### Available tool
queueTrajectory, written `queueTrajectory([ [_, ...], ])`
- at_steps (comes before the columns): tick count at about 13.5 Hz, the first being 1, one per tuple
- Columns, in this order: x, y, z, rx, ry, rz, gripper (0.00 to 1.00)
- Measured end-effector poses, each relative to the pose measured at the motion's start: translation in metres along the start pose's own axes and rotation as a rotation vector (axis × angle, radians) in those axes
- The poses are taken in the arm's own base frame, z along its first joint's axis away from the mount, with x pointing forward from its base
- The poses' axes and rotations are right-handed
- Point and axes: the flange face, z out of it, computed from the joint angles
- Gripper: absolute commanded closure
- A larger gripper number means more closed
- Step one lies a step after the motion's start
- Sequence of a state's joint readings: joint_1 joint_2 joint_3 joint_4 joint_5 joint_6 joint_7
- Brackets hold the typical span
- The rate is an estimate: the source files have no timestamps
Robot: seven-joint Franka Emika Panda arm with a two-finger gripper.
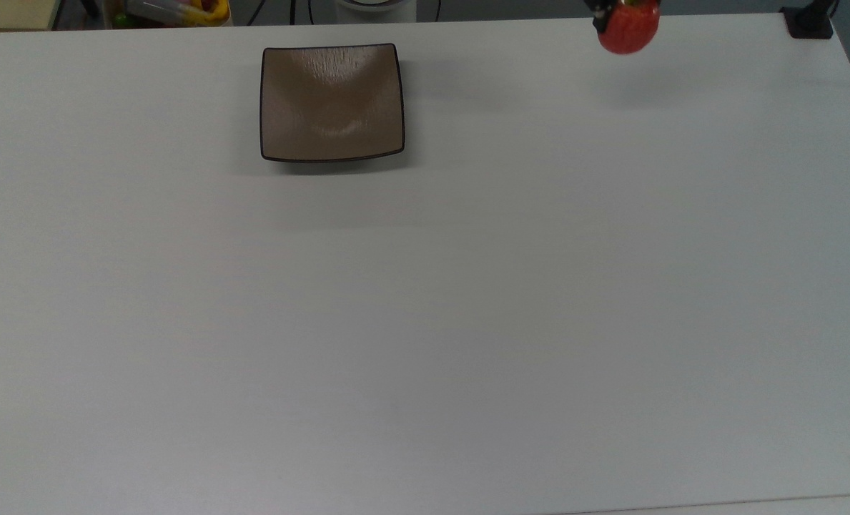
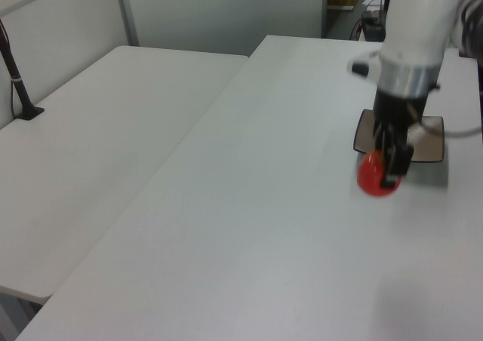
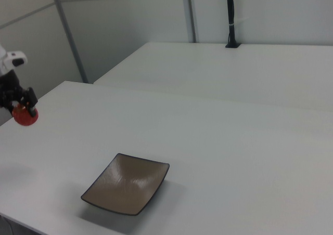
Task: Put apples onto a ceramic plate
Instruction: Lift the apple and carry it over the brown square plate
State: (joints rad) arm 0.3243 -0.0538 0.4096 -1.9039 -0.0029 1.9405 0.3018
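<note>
From where I sat, the job was partly done: the pick was made, while the carry and the set-down were left. Going left to right across the top view, the square, shallow, glossy taupe-brown ceramic plate (image 1: 332, 102) sat bare at about eleven o'clock on the white table (image 1: 425, 300), and well apart from it, at about one o'clock by the far edge, the small round red apple (image 1: 629, 28) hung clear of the surface with a soft shadow beneath it. The black two-finger gripper (image 2: 392, 162) was closed on the apple (image 2: 376, 175), its fingers pinching the fruit from either side near the top, so I judged the hold firm enough to travel. In the left view the white arm (image 2: 413, 32) came down from one o'clock with the wrist pointing straight down, the apple hanging below it and overlapping the near edge of the plate (image 2: 430, 151) only by line of sight. In the right view the gripper (image 3: 21, 106) and apple (image 3: 25, 115) were at nine o'clock, the plate (image 3: 127, 190) at about seven o'clock, low on the table. I reckoned what remained was a sideways carry to above the plate, a lowering into its hollow, and a release gentle enough that the round fruit would not roll off.
</note>
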Motion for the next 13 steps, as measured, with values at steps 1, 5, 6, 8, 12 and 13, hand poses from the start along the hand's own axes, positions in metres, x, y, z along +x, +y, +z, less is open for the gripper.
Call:
queueTrajectory([
  [1, -0.001, 0.014, -0.017, 0.002, 0.003, 0.032, 1.00],
  [5, -0.015, 0.086, -0.077, 0.025, -0.014, 0.094, 1.00],
  [6, -0.018, 0.101, -0.084, 0.029, -0.025, 0.089, 1.00],
  [8, -0.027, 0.148, -0.094, 0.039, -0.055, 0.062, 1.00],
  [12, -0.036, 0.211, -0.089, 0.062, -0.097, 0.026, 1.00],
  [13, -0.038, 0.223, -0.084, 0.066, -0.107, 0.019, 1.00],
])
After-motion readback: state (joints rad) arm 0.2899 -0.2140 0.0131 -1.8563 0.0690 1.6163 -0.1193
